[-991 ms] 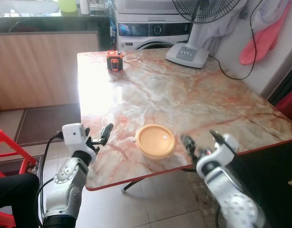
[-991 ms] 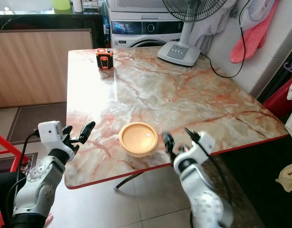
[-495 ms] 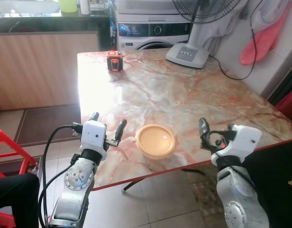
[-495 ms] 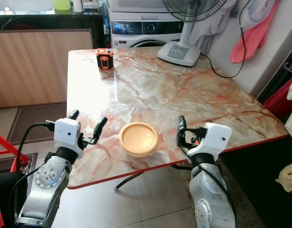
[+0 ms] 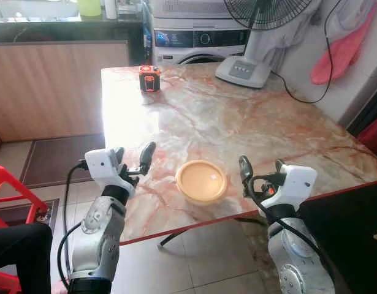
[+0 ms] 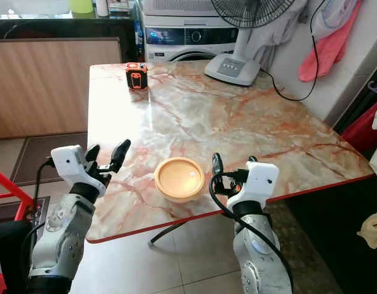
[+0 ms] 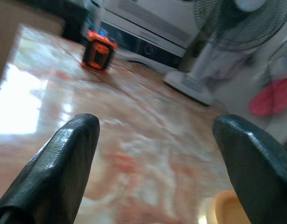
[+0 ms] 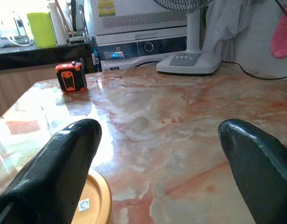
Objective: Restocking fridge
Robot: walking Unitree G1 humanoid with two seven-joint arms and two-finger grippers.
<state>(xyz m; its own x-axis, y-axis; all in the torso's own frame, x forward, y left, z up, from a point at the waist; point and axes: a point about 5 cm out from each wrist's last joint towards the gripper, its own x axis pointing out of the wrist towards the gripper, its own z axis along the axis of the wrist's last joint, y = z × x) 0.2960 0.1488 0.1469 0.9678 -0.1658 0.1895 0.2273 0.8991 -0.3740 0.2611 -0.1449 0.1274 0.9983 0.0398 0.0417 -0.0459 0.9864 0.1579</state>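
Note:
A round yellow-orange lidded container (image 5: 201, 180) sits on the marble table (image 5: 237, 122) close to its front edge. My left gripper (image 5: 133, 153) hovers over the table's front left part, a hand's width left of the container, open with nothing between its fingers. My right gripper (image 5: 262, 165) is just right of the container at the table's front edge, also open and empty. In the left wrist view the container's rim (image 7: 225, 207) peeks in between the two black fingers (image 7: 64, 158). In the right wrist view the container (image 8: 92, 200) lies beside one finger (image 8: 64, 163).
A small orange and black device (image 5: 148, 78) stands at the table's far left corner. A fan's base (image 5: 242, 70) sits at the far edge, its cable trailing right. A washing machine (image 5: 200, 40) is behind the table. A red stool (image 5: 10, 190) is on the floor at left.
Both arms have come up higher above the table. Over the last half second the right gripper shifted left toward the container and the left gripper drew back slightly left.

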